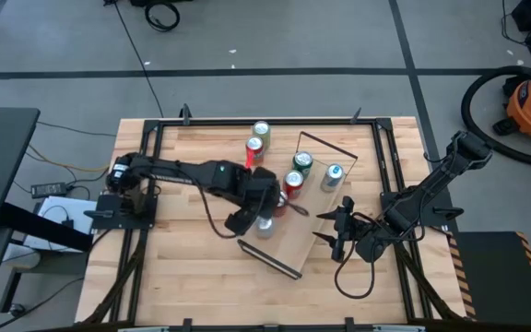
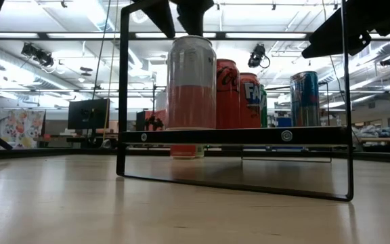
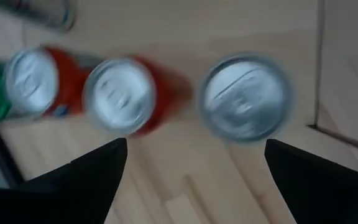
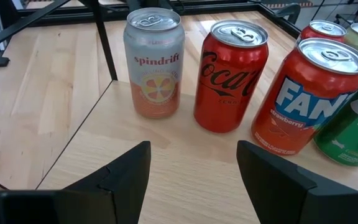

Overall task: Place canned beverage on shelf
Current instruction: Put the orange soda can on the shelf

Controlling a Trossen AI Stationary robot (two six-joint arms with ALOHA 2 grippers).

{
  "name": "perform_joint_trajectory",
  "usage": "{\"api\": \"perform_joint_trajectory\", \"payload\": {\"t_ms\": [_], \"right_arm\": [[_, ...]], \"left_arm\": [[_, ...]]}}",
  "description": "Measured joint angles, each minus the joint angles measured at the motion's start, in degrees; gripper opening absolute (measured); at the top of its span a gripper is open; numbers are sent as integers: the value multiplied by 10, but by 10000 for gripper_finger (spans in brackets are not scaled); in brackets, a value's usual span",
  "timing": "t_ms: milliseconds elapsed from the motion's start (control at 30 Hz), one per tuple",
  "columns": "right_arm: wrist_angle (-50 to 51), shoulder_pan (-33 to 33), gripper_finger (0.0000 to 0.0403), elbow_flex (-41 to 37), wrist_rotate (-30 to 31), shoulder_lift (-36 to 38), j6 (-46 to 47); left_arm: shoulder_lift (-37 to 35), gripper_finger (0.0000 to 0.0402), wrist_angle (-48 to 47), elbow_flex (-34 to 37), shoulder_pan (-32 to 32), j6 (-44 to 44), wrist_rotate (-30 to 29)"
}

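Left tool point(image 1: 264, 214) spread open above Spindrift can point(image 4: 154, 62) on shelf point(image 4: 185, 168), seemingly clear, right tool point(image 1: 332, 231) open alongside.

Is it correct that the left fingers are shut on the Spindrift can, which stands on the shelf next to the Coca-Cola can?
Not quite. The left gripper is open above the Spindrift can, its fingers spread and not touching it; the left wrist view shows this. The rest holds: the can stands on the shelf next to the Coca-Cola can.
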State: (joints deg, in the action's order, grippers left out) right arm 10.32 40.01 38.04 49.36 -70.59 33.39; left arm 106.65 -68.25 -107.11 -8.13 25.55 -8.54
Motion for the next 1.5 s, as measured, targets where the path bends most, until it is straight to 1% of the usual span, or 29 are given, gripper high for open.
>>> {"api": "perform_joint_trajectory", "payload": {"t_ms": [167, 233, 333, 400, 467, 500, 600, 733, 833, 933, 1033, 1167, 1300, 1400, 1500], "right_arm": [[0, 0, 250, 0, 0, 0, 0], [0, 0, 250, 0, 0, 0, 0], [-1, 0, 250, 0, 0, 0, -1], [-1, 0, 250, 0, 0, 0, 0], [-1, 1, 250, 0, 0, 0, -1], [-1, 3, 250, 0, 0, 0, -1], [-1, 7, 250, 0, 0, 0, -1], [-1, 7, 250, 0, 3, 0, -5], [-2, 7, 250, 0, 3, 0, -6], [-4, 7, 250, 0, 4, 0, -6], [-5, 7, 250, 0, 4, 0, -6], [-5, 7, 250, 0, 4, 0, -6], [-7, 7, 250, 0, 5, 0, -5], [-9, 7, 250, 0, 5, 0, -5], [-9, 7, 250, 0, 5, 0, -5]], "left_arm": [[-9, 393, -23, -2, 41, -18, -5], [-10, 393, -42, -1, 70, -26, -4], [-11, 391, -46, -1, 120, -30, -6], [-11, 387, -48, -1, 152, -22, 8], [-11, 382, -46, 0, 180, -11, 38], [-12, 378, -37, 6, 192, -3, 49], [-20, 365, 2, 49, 225, 28, 52], [-41, 347, 90, 110, 265, 59, 53], [-43, 339, 138, 136, 295, 45, 53], [-44, 337, 164, 154, 320, 28, 54], [-44, 337, 182, 174, 342, 4, 61], [-44, 337, 202, 193, 362, -36, 101], [-44, 338, 217, 207, 369, -65, 106], [-44, 349, 231, 218, 367, -68, 106], [-44, 372, 254, 230, 362, -68, 106]]}}
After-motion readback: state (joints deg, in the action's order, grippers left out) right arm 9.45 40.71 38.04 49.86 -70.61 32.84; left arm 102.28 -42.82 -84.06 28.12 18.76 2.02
